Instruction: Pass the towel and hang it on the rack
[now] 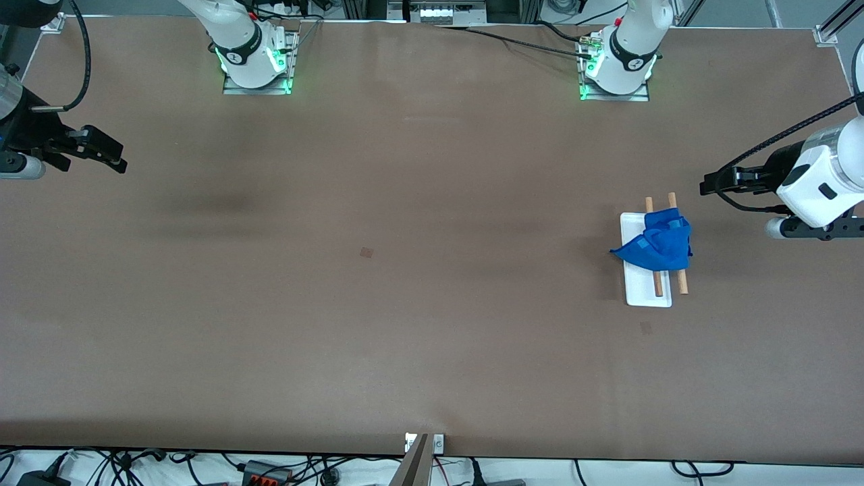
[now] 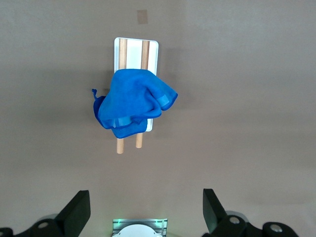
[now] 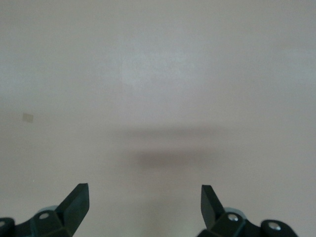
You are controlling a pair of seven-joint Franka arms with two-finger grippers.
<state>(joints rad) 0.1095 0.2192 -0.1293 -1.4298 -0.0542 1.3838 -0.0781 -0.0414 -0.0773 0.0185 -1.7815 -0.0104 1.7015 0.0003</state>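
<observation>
The blue towel lies bunched and draped over the two wooden rods of the rack, which stands on the table toward the left arm's end. In the left wrist view the towel covers the middle of the rack, with the rod ends sticking out below it. My left gripper is open and empty, in the air beside the rack at the table's end, apart from it; its fingers frame bare table. My right gripper is open and empty over the right arm's end of the table.
Two small tape squares mark the table, one near the middle and one just nearer the camera than the rack. The arm bases stand along the back edge. Cables and a mount line the near edge.
</observation>
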